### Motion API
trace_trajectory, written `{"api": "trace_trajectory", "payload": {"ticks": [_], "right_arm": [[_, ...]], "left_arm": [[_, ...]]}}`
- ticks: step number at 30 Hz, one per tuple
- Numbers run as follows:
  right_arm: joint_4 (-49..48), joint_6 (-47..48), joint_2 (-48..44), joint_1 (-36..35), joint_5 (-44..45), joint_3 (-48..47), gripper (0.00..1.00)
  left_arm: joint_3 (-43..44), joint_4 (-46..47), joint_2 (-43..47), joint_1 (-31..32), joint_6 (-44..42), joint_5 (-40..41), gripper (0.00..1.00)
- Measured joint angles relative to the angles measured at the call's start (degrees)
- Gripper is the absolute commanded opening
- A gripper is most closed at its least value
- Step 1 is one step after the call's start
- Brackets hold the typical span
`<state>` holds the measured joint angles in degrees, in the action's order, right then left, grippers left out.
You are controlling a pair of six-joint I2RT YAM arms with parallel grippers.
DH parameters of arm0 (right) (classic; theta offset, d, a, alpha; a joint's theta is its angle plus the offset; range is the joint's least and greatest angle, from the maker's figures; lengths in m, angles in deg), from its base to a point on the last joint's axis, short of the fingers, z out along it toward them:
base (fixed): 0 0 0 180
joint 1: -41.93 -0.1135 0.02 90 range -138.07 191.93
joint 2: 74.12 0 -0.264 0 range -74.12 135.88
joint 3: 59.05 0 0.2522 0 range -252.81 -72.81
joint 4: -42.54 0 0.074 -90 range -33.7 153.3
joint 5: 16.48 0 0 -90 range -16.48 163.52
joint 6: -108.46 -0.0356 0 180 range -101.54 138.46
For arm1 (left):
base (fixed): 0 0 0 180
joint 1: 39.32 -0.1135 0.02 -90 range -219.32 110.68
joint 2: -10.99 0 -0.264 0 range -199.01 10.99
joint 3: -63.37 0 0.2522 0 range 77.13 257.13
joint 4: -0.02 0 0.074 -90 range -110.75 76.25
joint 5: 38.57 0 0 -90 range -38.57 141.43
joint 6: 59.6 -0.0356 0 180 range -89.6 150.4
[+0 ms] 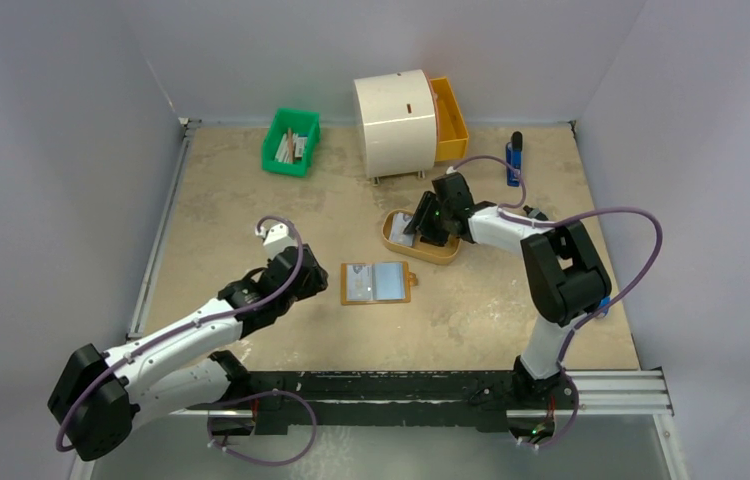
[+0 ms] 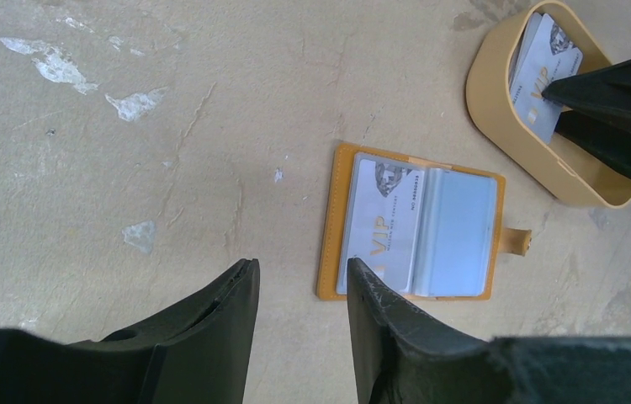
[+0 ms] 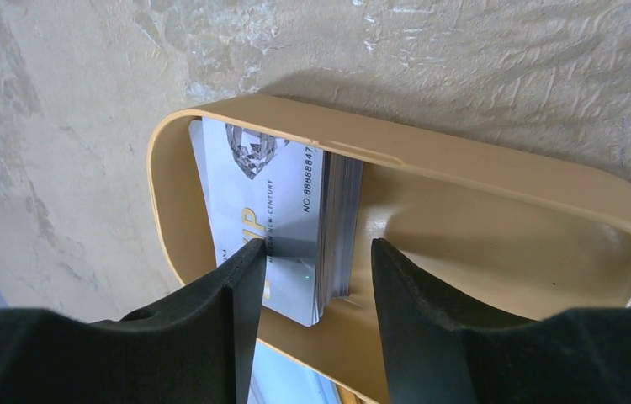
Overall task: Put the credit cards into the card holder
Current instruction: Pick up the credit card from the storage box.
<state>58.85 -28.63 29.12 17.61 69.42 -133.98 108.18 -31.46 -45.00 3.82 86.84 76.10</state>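
The credit cards [image 3: 270,210] lie stacked at the left end of the oval tray [image 3: 497,172], centre-left in the right wrist view. Expect them to be light, stiff and slick, so pinch one across its flat faces at a free edge. Your right gripper [image 3: 315,252] stands part open astride the stack's edge, gripping nothing; your left gripper [image 2: 301,268], open and empty, hangs just beside the unfolded card holder [image 2: 417,223], mid-frame in its view.

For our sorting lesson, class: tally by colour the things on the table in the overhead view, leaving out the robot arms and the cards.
Green: 1, green plastic bin
Orange-tan: 3, long orange drawer, oval tan tray, square orange folding card holder
Cream: 1, rounded cream cabinet
Blue: 2, slim blue stick, blue thing partly hidden behind the right arm
Dark: 1, small dark thing by the right forearm
Total: 8
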Motion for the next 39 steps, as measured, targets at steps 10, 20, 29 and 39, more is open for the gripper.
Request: {"api": "trace_trajectory", "payload": {"ticks": [10,20,29,39], "right_arm": [[-2.1,0.0,-0.4,0.6,-1.4,1.2,0.41],[-2.4,0.0,-2.4,1.1,-1.4,3.4,0.39],[-2.8,0.1,-3.3,1.1,-1.5,4.1,0.25],[-3.1,0.1,-4.5,1.1,-1.7,4.3,0.07]], "left_arm": [[0.0,0.0,-1.9,0.0,0.0,0.0,0.41],[0.0,0.0,-2.1,0.0,0.1,0.0,0.40],[0.0,0.0,-2.1,0.0,0.3,0.0,0.40],[0.0,0.0,-2.1,0.0,0.6,0.0,0.40]]}}
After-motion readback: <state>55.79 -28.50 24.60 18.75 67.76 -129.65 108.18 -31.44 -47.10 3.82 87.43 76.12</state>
